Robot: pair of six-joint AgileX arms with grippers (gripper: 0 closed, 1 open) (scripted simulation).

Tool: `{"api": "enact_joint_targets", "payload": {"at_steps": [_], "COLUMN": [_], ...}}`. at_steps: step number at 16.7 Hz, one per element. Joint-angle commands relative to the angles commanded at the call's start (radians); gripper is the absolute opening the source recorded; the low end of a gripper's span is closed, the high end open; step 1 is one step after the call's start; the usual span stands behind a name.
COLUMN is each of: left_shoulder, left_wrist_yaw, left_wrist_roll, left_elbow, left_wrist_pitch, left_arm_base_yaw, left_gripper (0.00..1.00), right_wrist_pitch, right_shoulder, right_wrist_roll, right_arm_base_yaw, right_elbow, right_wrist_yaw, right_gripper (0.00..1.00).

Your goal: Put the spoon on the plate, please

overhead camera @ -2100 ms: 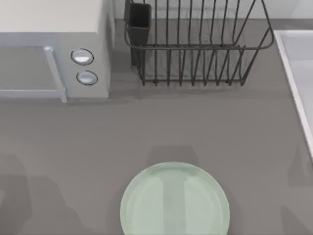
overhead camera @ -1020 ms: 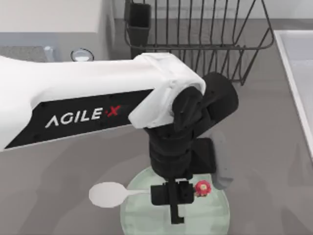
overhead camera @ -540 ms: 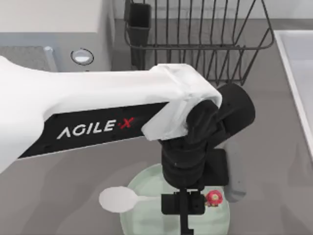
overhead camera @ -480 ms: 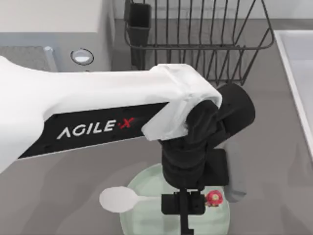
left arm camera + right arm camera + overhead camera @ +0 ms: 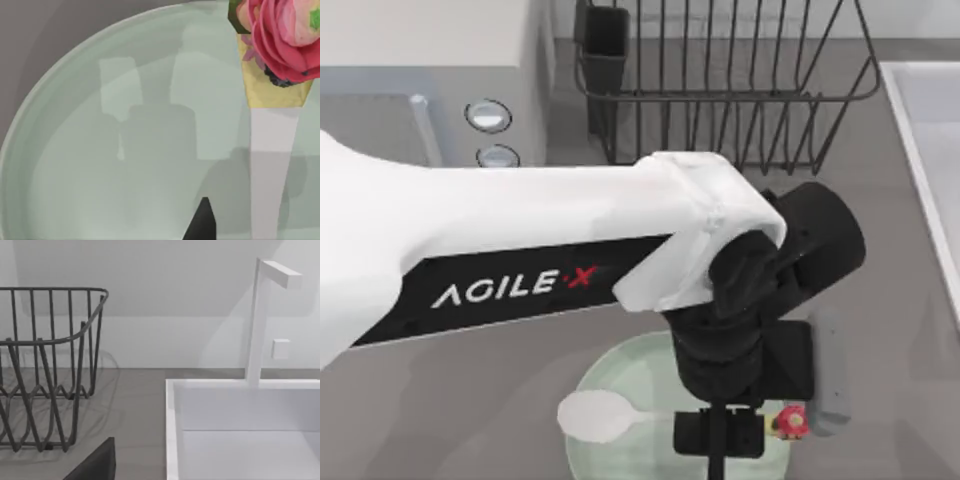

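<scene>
Top view: my left arm reaches in from the table's left, and my left gripper (image 5: 717,448) is pinched on the handle of the spoon (image 5: 600,416) above the plate (image 5: 620,375). The spoon's long axis runs left to right, its oval bowl pointing left over the plate's left part and its red-and-yellow ornament (image 5: 789,422) pointing right, near the right rim. I cannot tell whether the spoon touches the plate. My right wrist view looks at the dish rack (image 5: 45,365) and the sink (image 5: 240,430).

Even, soft light; faint shadows and reflections on the glossy plate (image 5: 90,165).
</scene>
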Motion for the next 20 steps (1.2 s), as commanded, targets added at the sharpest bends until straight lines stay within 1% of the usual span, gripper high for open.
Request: {"api": "enact_joint_targets", "payload": {"at_steps": [4,8,16,20], "left_shoulder": [-0.012,-0.014,0.034,0.079], "left_wrist_yaw": [0.011,-0.002,-0.05,-0.052], "left_wrist_roll": [0.014,0.009,-0.027,-0.036], "left_elbow": [-0.011,-0.015,-0.039,-0.075], "left_wrist_pitch": [0.054,0.087,0.082,0.077], "left_arm_base_yaw": [-0.017,-0.011,0.038,0.05], "left_gripper": [0.0,0.0,0.0,0.0], "right_wrist_pitch": [0.0,0.0,0.0,0.0], "right_shoulder": [0.0,0.0,0.0,0.0], "right_wrist_roll": [0.0,0.0,0.0,0.0], "right_arm_base_yaw": [0.0,0.0,0.0,0.0], "right_elbow": [0.0,0.0,0.0,0.0], "right_wrist_yaw": [0.0,0.0,0.0,0.0], "right_gripper": [1.0,1.0,1.0,1.0]}}
